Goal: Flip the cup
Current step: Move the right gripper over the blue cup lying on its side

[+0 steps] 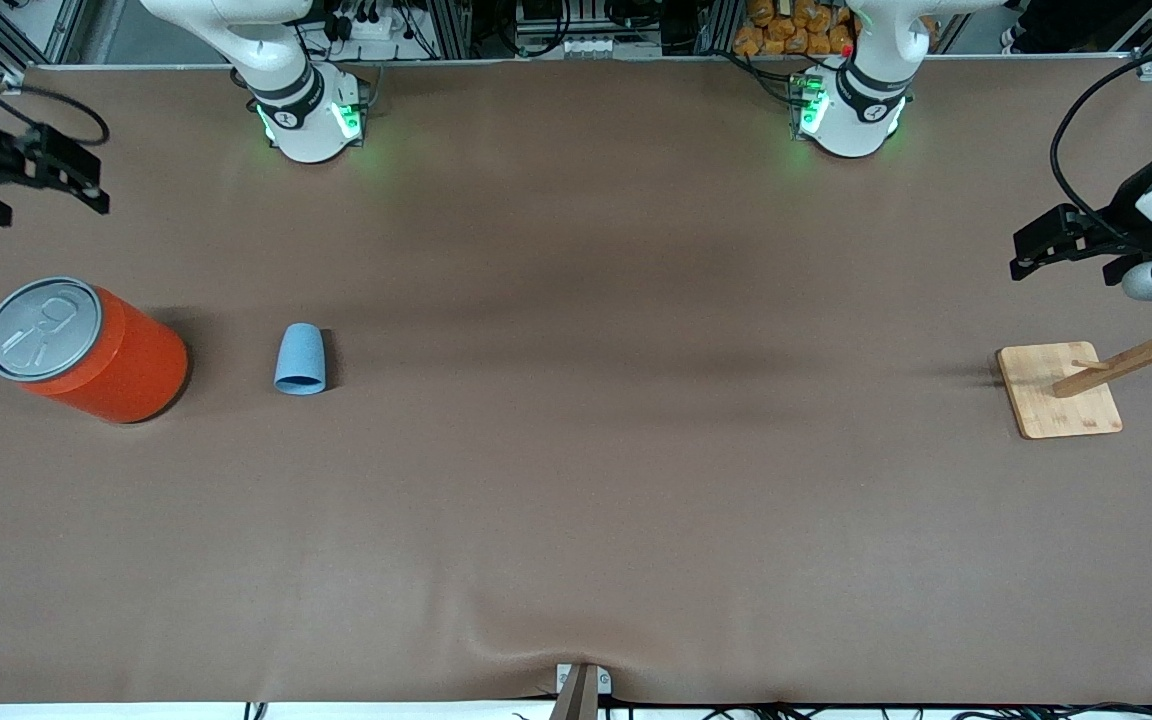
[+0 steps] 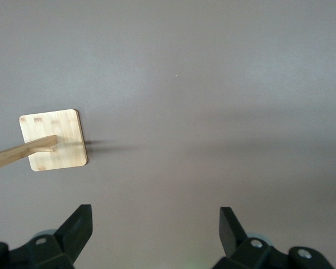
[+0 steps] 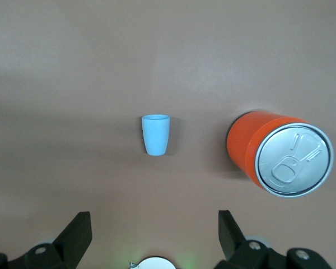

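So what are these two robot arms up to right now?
Nothing is being handled yet. A small light blue plastic cup lies on its side on the brown table, beside a large orange-red can. The right gripper hangs open above that end; the left gripper waits open over a wooden peg stand.

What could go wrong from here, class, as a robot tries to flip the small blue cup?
1. The cup lies on its side, closed end toward the back, beside the tall orange can; an arm swinging in might knock the can.
2. The cup is small, light and tapered, so it may slip or tip from the open right tool.
3. The open left tool hangs near the wooden stand, whose pegs it could catch.
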